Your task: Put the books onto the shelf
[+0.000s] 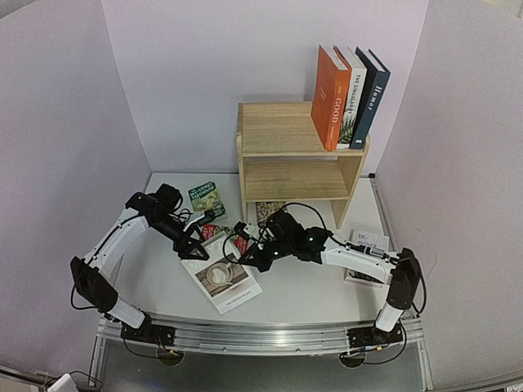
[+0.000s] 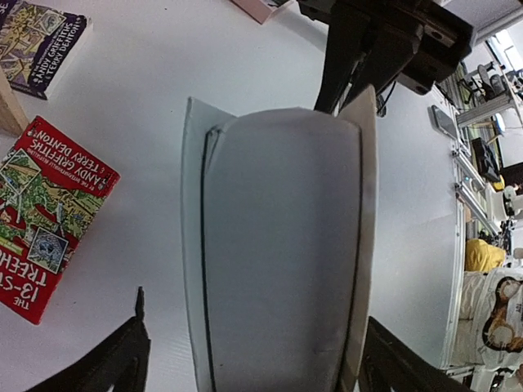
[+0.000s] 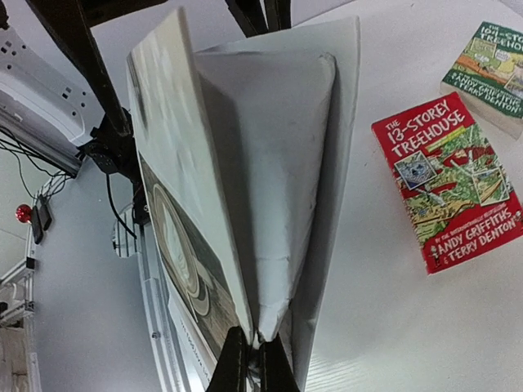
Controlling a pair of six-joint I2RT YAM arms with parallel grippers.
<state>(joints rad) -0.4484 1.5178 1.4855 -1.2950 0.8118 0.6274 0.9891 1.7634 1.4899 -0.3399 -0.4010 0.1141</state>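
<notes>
Near the front of the white table (image 1: 319, 286), the right gripper (image 3: 250, 359) is pinched tight on an edge of the white book with a coffee cup on its cover (image 3: 270, 163) — the covers splay away from the pale page block. Opposite it, the left gripper (image 1: 196, 247) has its fingers (image 2: 122, 359) spread wide, one on each side of that book. A gap shows at one finger; whether the other touches the cover I cannot tell. Close by, a red "13-Storey Treehouse" paperback (image 3: 445, 184) and a green paperback (image 3: 490, 61) lie flat on the table. At the back stands the light wooden two-tier shelf (image 1: 278, 131) — at the right end of its top tier stand an orange "GOOD" book (image 1: 330, 98), a white plant-cover book (image 1: 350, 102) and a dark blue "Humor" book (image 1: 374, 102).
</notes>
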